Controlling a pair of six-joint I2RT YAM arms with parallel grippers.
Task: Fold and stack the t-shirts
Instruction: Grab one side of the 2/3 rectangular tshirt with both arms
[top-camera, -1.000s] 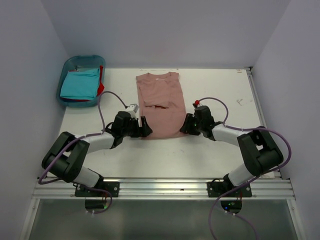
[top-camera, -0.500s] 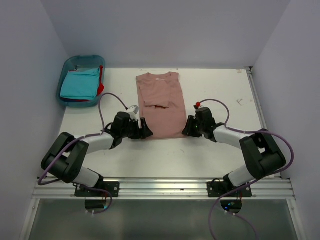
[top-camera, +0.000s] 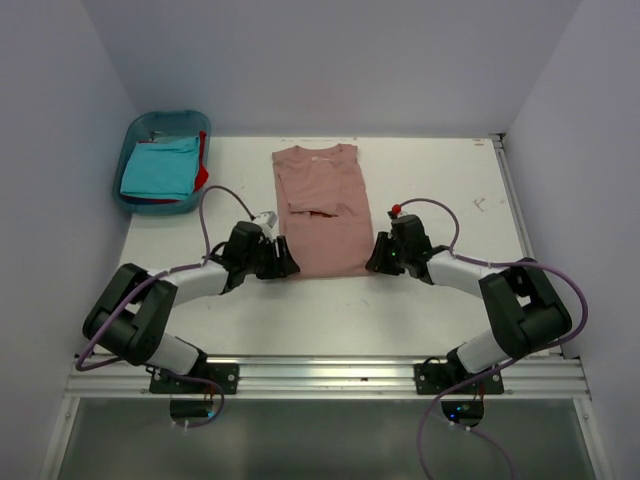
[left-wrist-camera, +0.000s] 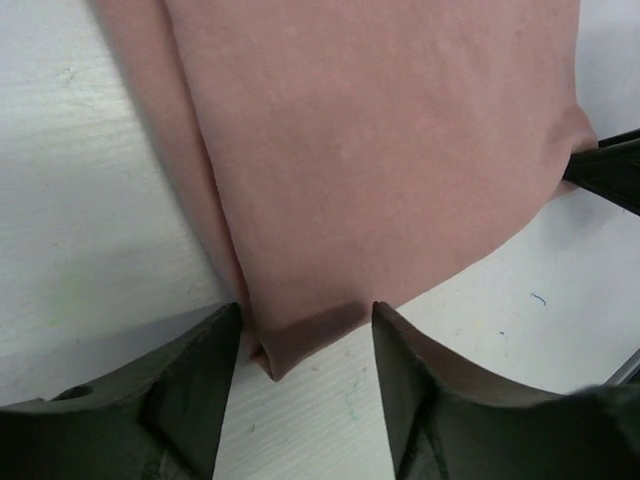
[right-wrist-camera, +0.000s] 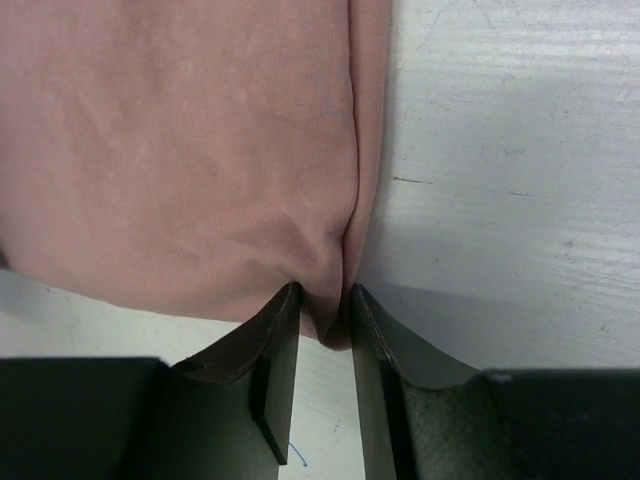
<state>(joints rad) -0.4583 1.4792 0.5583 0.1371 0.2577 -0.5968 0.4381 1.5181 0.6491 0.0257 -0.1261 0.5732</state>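
Right end effector (right-wrist-camera: 322, 297) pinches the pink t-shirt (right-wrist-camera: 180, 150) hem; left end effector (left-wrist-camera: 305, 318) straddles it, jaws apart.

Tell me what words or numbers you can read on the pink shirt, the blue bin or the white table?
None can be read.
The dusty pink cloth t-shirt shows a small pale mark at the neck, too small to read.
The blue plastic bin shows no label.
The white table has small dark marks, too small to read as letters.
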